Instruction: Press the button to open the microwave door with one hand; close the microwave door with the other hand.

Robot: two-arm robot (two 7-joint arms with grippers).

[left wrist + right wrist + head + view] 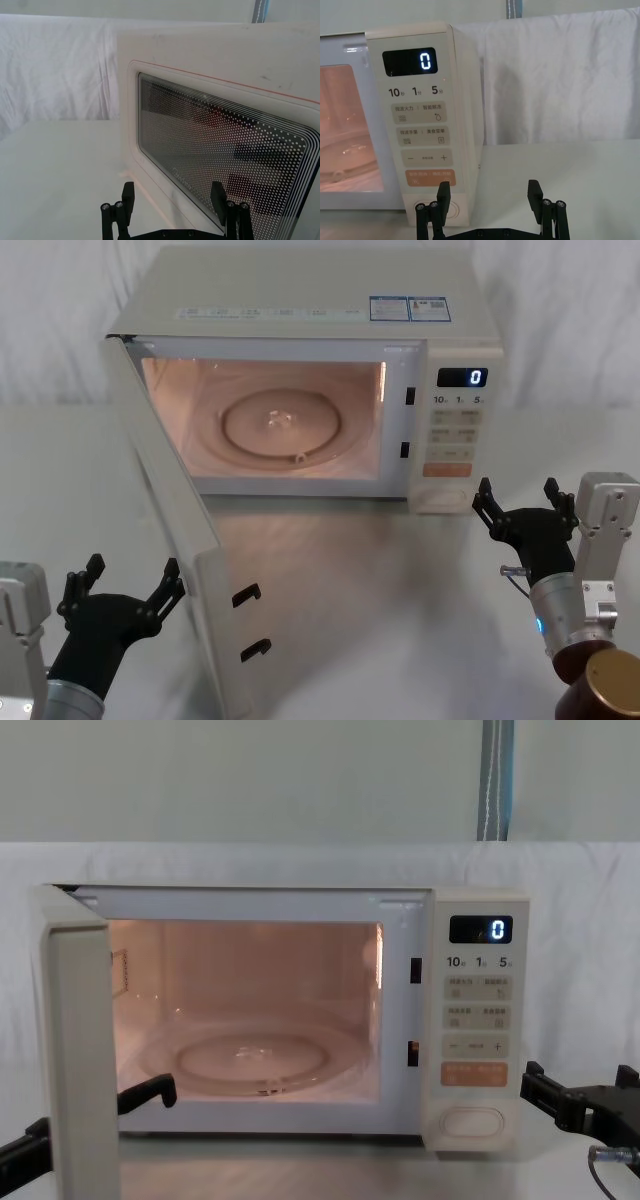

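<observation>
A cream microwave (pixel 300 310) fills the upper centre of the head view. The microwave door (pixel 165 530) stands swung open toward lower left. The left gripper (pixel 125 585), fingers spread wide, sits at lower left beside the door. The right gripper (pixel 518 498), spread wide and holding nothing, sits centre right just beside the button (pixel 470 1121).

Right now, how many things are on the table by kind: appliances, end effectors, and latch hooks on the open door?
Cream microwave with its door swung open: 1
Black two-finger end effectors: 2, left and right
Black latch hooks on the door edge: 2
Total: 5
</observation>
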